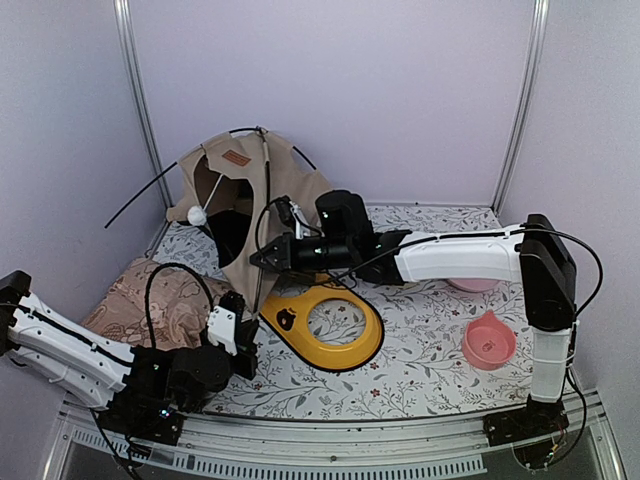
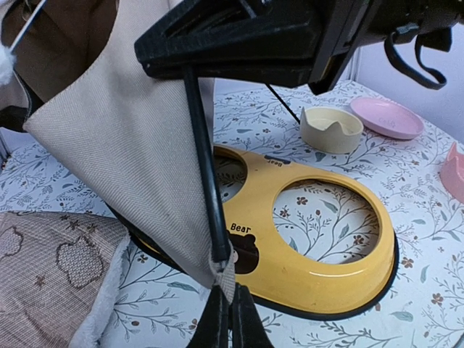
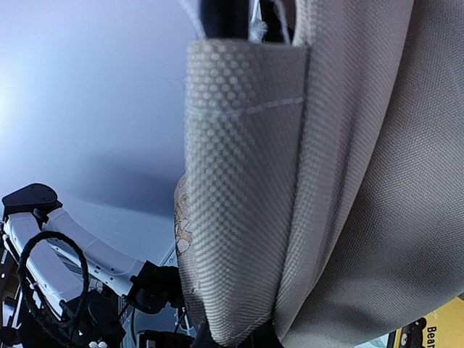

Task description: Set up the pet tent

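The tan pet tent (image 1: 250, 185) stands half raised at the back left, with thin black poles, a brown label patch (image 1: 236, 158) and a white pompom (image 1: 197, 215). My right gripper (image 1: 262, 258) reaches left into the tent and is shut on its fabric and a pole; tan fabric (image 3: 319, 188) fills the right wrist view. My left gripper (image 2: 230, 308) is shut on the small fabric loop at the tent's lower corner (image 2: 226, 272), where a black pole (image 2: 204, 159) ends. In the top view the left gripper (image 1: 243, 335) sits just below that corner.
A yellow double-bowl tray (image 1: 325, 325) lies beside the tent corner. A pinkish cushion (image 1: 160, 300) lies at the left. A pink bowl (image 1: 489, 340), a pink dish (image 2: 386, 117) and a cream bowl (image 2: 331, 128) sit on the floral mat at the right.
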You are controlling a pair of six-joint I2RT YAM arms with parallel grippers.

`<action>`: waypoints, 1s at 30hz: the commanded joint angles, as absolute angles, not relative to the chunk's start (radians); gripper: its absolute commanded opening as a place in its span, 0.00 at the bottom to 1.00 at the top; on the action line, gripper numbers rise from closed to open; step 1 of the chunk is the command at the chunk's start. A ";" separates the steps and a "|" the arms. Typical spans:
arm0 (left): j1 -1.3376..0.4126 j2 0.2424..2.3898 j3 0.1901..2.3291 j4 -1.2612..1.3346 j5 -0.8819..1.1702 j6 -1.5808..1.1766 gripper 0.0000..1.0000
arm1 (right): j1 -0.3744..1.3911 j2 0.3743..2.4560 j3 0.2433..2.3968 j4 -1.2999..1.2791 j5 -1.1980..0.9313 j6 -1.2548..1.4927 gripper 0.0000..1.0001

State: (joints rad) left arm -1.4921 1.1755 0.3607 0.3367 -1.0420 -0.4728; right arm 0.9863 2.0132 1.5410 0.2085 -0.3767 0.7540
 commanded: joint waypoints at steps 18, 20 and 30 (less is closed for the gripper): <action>-1.585 1.170 0.387 0.291 -0.843 -0.456 0.00 | 0.900 1.990 1.554 0.355 -0.121 0.661 0.00; -1.576 1.156 0.385 0.301 -0.833 -0.447 0.00 | 0.909 1.990 1.543 0.354 -0.107 0.652 0.00; -1.529 1.128 0.387 0.342 -0.761 -0.399 0.00 | 0.927 2.000 1.545 0.367 -0.139 0.672 0.00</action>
